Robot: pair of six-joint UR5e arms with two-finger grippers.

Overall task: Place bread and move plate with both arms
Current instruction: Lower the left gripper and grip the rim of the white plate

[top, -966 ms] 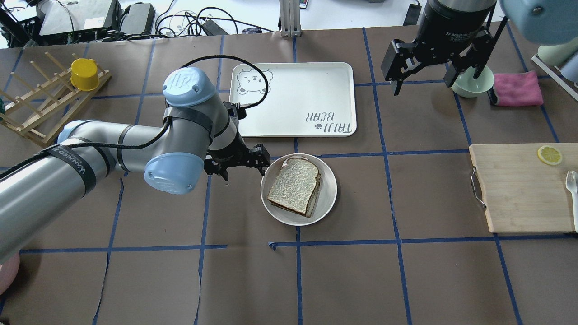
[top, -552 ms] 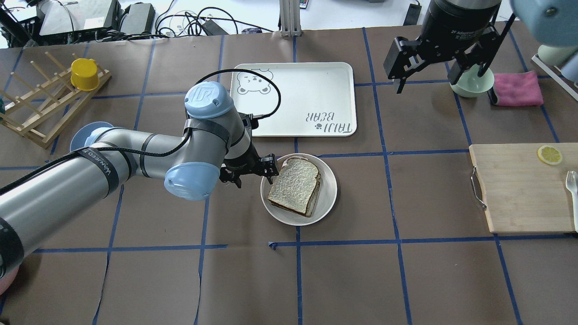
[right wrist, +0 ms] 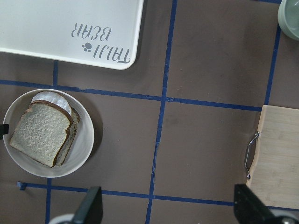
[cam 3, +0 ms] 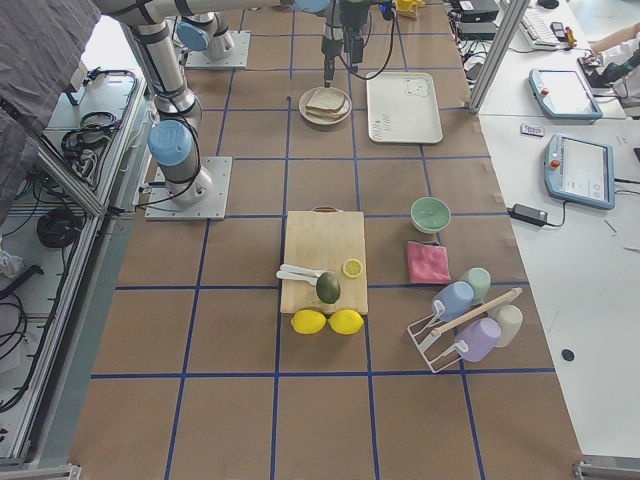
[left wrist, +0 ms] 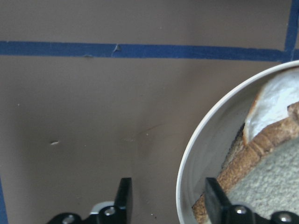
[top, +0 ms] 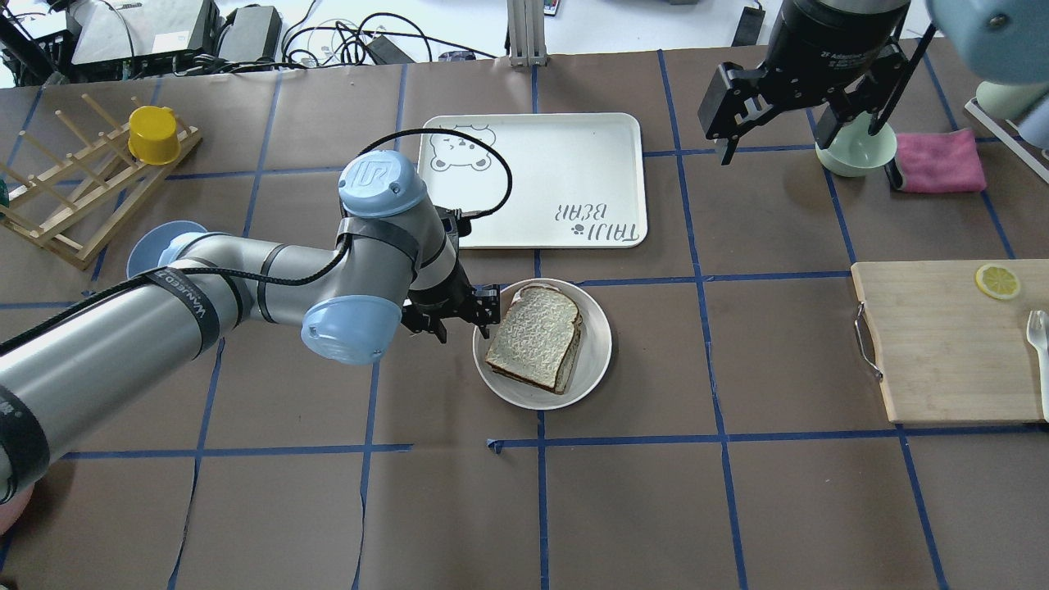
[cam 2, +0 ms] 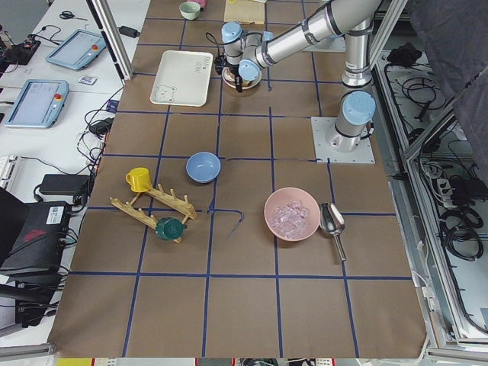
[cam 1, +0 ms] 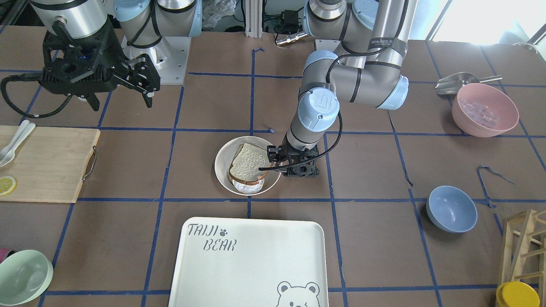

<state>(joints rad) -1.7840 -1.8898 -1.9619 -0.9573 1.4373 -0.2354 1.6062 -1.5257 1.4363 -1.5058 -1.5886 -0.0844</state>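
Observation:
The round cream-white plate (top: 601, 344) sits on the brown table near its middle. The bread (top: 534, 334) lies on it, stacked on another slice with something white beneath. My left gripper (top: 469, 315) is low at the plate's left rim and partly open. In the left wrist view (left wrist: 168, 199) one finger (left wrist: 124, 195) is outside the rim and the other (left wrist: 212, 193) is inside, next to the bread's crust (left wrist: 243, 161). My right gripper (top: 799, 143) is open and empty, high over the table's back right. Its wrist view shows the plate (right wrist: 86, 135) and bread (right wrist: 39, 130) far below.
The bear-print tray (top: 533, 180) lies just behind the plate. A wooden cutting board (top: 942, 344) with a lemon slice (top: 997, 281) is at the right. A green bowl (top: 856, 152) and pink cloth (top: 938, 162) sit under the right gripper. A blue bowl (cam 1: 451, 209) stands to the left.
My left gripper has come down at the plate's left rim and begun to close. My right gripper has shifted slightly up and back. Plate and bread have not moved.

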